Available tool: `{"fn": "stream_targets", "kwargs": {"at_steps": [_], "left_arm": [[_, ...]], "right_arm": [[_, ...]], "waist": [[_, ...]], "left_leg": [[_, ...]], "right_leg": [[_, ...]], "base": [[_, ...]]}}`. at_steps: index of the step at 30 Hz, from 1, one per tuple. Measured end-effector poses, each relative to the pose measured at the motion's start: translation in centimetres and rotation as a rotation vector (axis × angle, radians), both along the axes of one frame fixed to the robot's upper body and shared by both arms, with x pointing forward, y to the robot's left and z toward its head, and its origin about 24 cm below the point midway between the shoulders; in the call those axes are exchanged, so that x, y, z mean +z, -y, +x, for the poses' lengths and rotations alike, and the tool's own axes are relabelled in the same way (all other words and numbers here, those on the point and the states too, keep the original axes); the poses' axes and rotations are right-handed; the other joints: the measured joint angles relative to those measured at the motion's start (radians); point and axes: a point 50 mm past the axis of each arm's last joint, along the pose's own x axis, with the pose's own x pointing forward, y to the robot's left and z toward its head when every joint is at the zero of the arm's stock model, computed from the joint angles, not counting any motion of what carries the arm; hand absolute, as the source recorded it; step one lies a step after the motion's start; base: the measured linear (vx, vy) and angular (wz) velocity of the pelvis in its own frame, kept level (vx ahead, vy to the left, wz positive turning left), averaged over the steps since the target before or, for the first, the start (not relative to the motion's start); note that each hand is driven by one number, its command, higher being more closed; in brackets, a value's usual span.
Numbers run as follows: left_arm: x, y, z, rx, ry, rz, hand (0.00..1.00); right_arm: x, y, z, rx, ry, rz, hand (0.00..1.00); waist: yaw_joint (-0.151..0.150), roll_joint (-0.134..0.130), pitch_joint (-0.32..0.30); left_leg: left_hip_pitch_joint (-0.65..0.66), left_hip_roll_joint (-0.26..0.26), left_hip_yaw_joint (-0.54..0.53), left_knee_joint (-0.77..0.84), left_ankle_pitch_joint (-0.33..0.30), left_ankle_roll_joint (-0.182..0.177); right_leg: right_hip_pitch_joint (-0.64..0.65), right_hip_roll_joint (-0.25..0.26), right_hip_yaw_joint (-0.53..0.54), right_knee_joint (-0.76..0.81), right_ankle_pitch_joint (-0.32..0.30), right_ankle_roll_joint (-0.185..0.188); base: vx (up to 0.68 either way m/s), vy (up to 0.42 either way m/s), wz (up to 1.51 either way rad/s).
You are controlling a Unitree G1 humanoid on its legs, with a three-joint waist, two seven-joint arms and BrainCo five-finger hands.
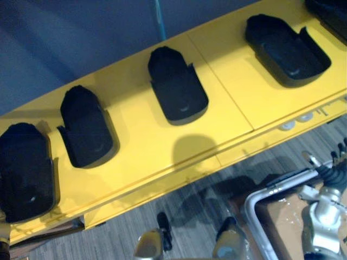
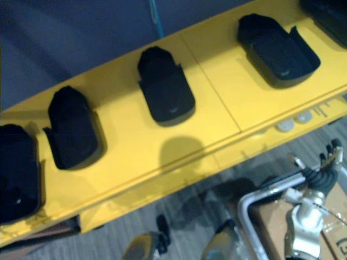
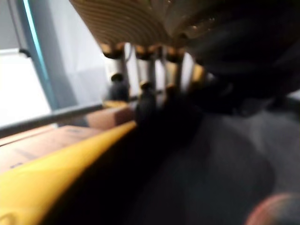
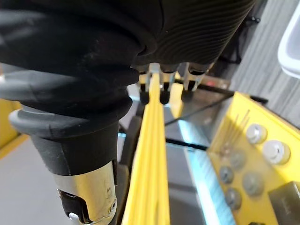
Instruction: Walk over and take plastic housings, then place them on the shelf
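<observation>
At the far left, the left hand is seen from its wrist view beside the front edge of a yellow shelf, against a dark blurred mass. This hand is nearly closed and opening; whether it is gripping cannot be told.

The shelf runs slantwise from the near left to the far right, in front of a grey-blue wall. Five black plastic housings are set along it, well apart from one another.

- The first housing lies at the shelf's left end.
- The second housing lies just beside the first.
- The third housing is placed near the middle of the shelf.
- The fourth housing lies further right, its walled hollow turned upward.
- The fifth housing is cut off by the picture's edge at the far right corner.

Each housing is laid flat on the yellow surface, and nothing is seen inside the hollows.

Two round buttons are set into the shelf's front face towards the right.

On the grey floor at the lower right, a brown cardboard box is held within a grey tube frame. Its contents cannot be told.

The right hand is held above this box with straight fingers towards the shelf's edge, and nothing is gripped.
</observation>
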Motion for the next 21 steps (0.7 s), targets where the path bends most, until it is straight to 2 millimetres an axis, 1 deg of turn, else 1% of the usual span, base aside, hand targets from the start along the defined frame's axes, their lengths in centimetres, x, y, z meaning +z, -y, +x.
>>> {"fn": "stream_targets", "kwargs": {"at_steps": [2, 4, 6, 8, 11, 12, 13, 14, 15, 17, 18, 19, 20, 21], "left_arm": [[0.1, 0.0, 0.1, 0.026, 0.032, -0.006, 0.0], [0.1, 0.0, 0.1, 0.05, 0.051, -0.007, 0.0], [0.0, 0.0, 0.1, 0.065, 0.068, -0.008, 0.0], [0.1, 0.0, 0.0, 0.082, 0.079, -0.017, 0.0], [-0.2, -0.2, -0.7, 0.148, 0.105, -0.015, 0.0], [-0.1, -0.3, -0.8, 0.165, 0.117, -0.013, 0.0], [0.0, -0.4, -1.0, 0.187, 0.142, -0.003, 0.0], [0.3, -0.6, -1.4, 0.231, 0.213, 0.005, 0.0], [0.6, -0.7, -1.5, 0.245, 0.247, 0.012, 0.0], [2.1, -0.8, -1.5, 0.294, 0.433, 0.048, 0.0], [2.7, -0.8, -1.5, 0.305, 0.492, 0.068, 0.0], [4.3, -0.7, -1.5, 0.318, 0.63, 0.127, 0.0], [5.1, -0.6, -1.4, 0.312, 0.691, 0.153, 0.0], [6.3, -0.4, -1.2, 0.299, 0.771, 0.201, 0.0]], "right_arm": [[-0.2, -0.1, 0.0, -0.002, 0.001, 0.011, 0.0], [-0.2, -0.3, 0.1, 0.0, 0.009, 0.02, 0.0], [-0.1, -0.4, 0.1, 0.001, 0.016, 0.022, 0.0], [0.1, -0.5, 0.1, 0.005, 0.025, 0.021, 0.0], [0.9, -0.9, 0.1, 0.018, 0.06, 0.01, 0.0], [1.0, -1.0, 0.1, 0.02, 0.066, 0.01, 0.0], [1.0, -1.0, 0.1, 0.022, 0.069, 0.009, 0.0], [0.9, -1.1, -0.1, 0.02, 0.066, 0.014, 0.0], [0.8, -1.1, -0.1, 0.019, 0.064, 0.019, 0.0], [0.1, -1.5, -0.4, 0.014, 0.056, 0.046, 0.0], [-0.1, -1.6, -0.5, 0.012, 0.054, 0.055, 0.0], [-0.3, -1.9, -0.8, 0.01, 0.054, 0.068, 0.0], [-0.4, -2.0, -1.0, 0.012, 0.053, 0.069, 0.0], [-0.4, -2.2, -1.2, 0.013, 0.056, 0.071, 0.0]], "waist": [[0.003, -0.008, 0.005], [0.011, -0.01, 0.008], [0.014, -0.011, 0.008], [0.014, -0.012, 0.009], [0.013, -0.015, 0.012], [0.013, -0.018, 0.025], [0.014, -0.019, 0.037], [0.014, -0.019, 0.037], [0.015, -0.019, 0.037], [0.015, -0.019, 0.037], [0.015, -0.019, 0.037], [0.016, -0.018, 0.036], [0.017, -0.018, 0.036], [0.018, -0.018, 0.036]], "left_leg": [[-0.015, 0.006, -0.004, 0.02, -0.007, 0.0], [-0.021, 0.015, -0.001, 0.038, -0.021, -0.002], [-0.025, 0.02, 0.0, 0.054, -0.031, -0.001], [-0.028, 0.023, -0.001, 0.061, -0.038, 0.0], [-0.023, 0.027, 0.008, 0.062, -0.044, 0.001], [-0.01, 0.027, 0.012, 0.062, -0.045, 0.002], [0.007, 0.027, 0.016, 0.06, -0.049, 0.002], [0.015, 0.027, 0.017, 0.06, -0.055, 0.003], [0.019, 0.026, 0.019, 0.056, -0.056, 0.003], [0.027, 0.022, 0.019, 0.05, -0.056, 0.003], [0.032, 0.021, 0.02, 0.046, -0.056, 0.003], [0.046, 0.017, 0.022, 0.033, -0.056, 0.003], [0.053, 0.016, 0.023, 0.03, -0.055, 0.003], [0.066, 0.015, 0.025, 0.023, -0.055, 0.003]], "right_leg": [[-0.003, 0.006, 0.003, -0.009, 0.005, -0.003], [-0.002, 0.015, 0.01, -0.019, 0.01, -0.005], [0.001, 0.026, 0.041, -0.031, 0.011, -0.006], [0.008, 0.035, 0.051, -0.049, 0.017, 0.003], [0.016, 0.043, 0.054, -0.072, 0.031, 0.002], [0.032, 0.044, 0.054, -0.078, 0.033, 0.005], [0.049, 0.045, 0.054, -0.085, 0.033, 0.005], [0.06, 0.045, 0.054, -0.092, 0.034, 0.007], [0.063, 0.046, 0.054, -0.096, 0.035, 0.009], [0.075, 0.046, 0.052, -0.109, 0.038, 0.015], [0.079, 0.046, 0.052, -0.113, 0.04, 0.017], [0.091, 0.046, 0.051, -0.121, 0.041, 0.02], [0.098, 0.046, 0.051, -0.126, 0.042, 0.022], [0.112, 0.049, 0.05, -0.136, 0.044, 0.025]], "base": [[0.01, 0.001, 0.02], [0.03, 0.006, -0.07], [0.02, 0.005, -0.03], [0.01, 0.002, -0.02], [0.02, 0.01, -0.07], [0.02, 0.008, -0.06], [0.01, 0.014, -0.05], [0.0, 0.013, -0.04], [0.0, 0.0, 0.0], [0.0, 0.0, 0.0], [0.0, 0.0, 0.0], [0.0, 0.0, 0.0], [0.0, 0.0, 0.0], [0.03, 0.008, -0.04]]}}
